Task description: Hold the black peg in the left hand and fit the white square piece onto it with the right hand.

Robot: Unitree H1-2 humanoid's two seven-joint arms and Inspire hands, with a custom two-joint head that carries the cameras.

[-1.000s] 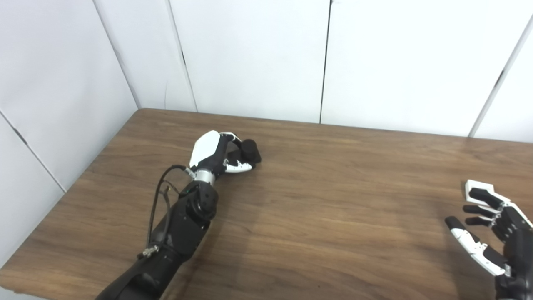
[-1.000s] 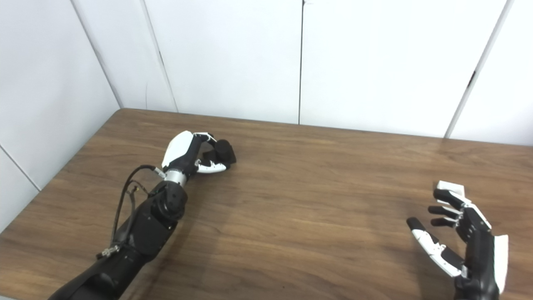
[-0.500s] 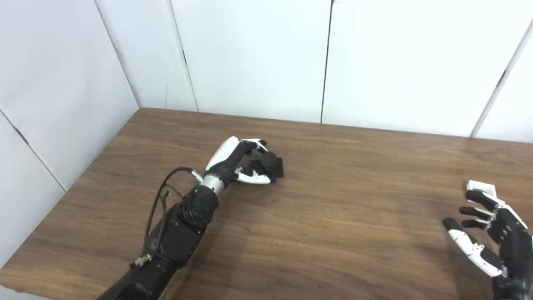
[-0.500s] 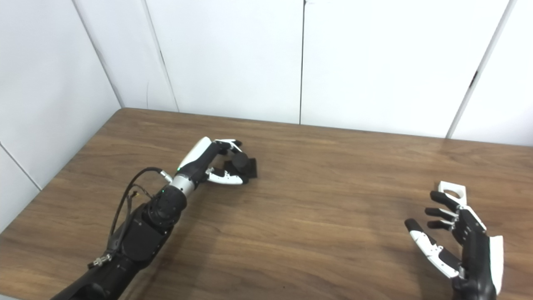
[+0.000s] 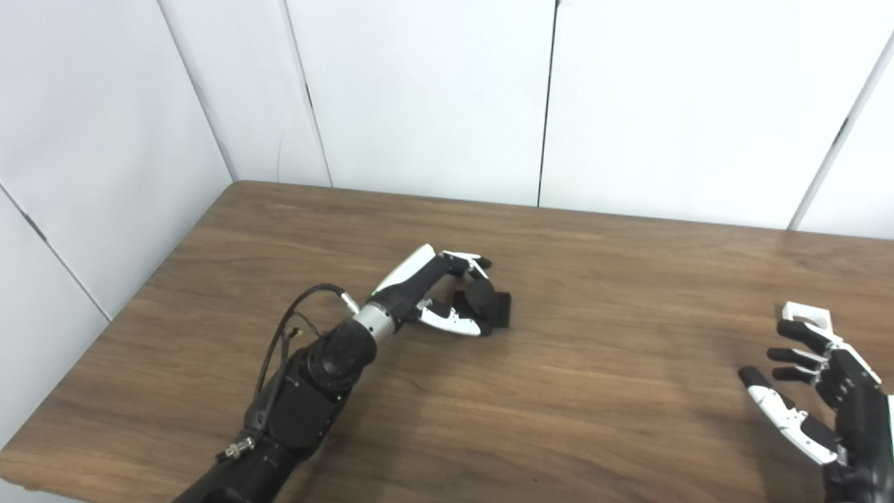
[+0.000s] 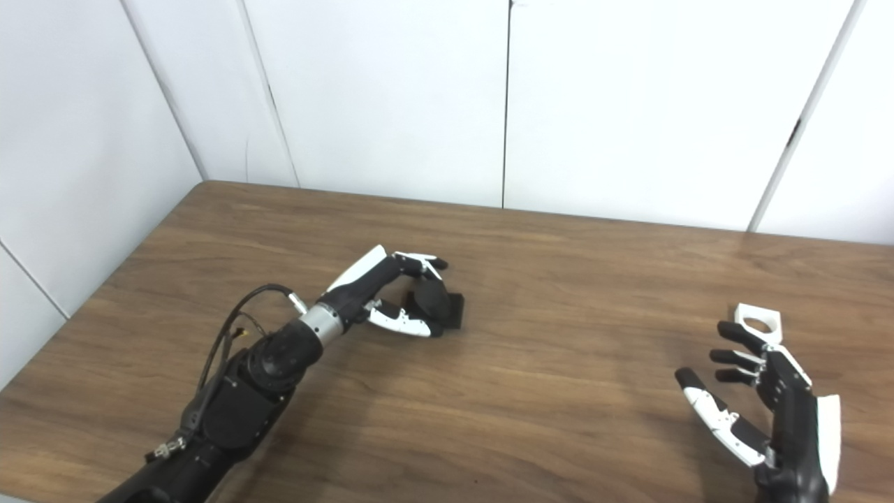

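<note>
Black peg (image 5: 483,305) pinched in left hand (image 5: 436,293) — grip looks shallow, could slip; right hand (image 6: 765,391) splayed, empty, may nudge white square piece (image 6: 758,321).

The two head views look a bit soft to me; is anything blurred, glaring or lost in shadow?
Left eye view: soft overall, with the black peg merging into the dark left hand; only a faint shadow on the table. Right eye view: equally soft, yet the white square piece shows its round hole clearly beyond the open right hand; pale sheen on the wood by the far right edge.
</note>
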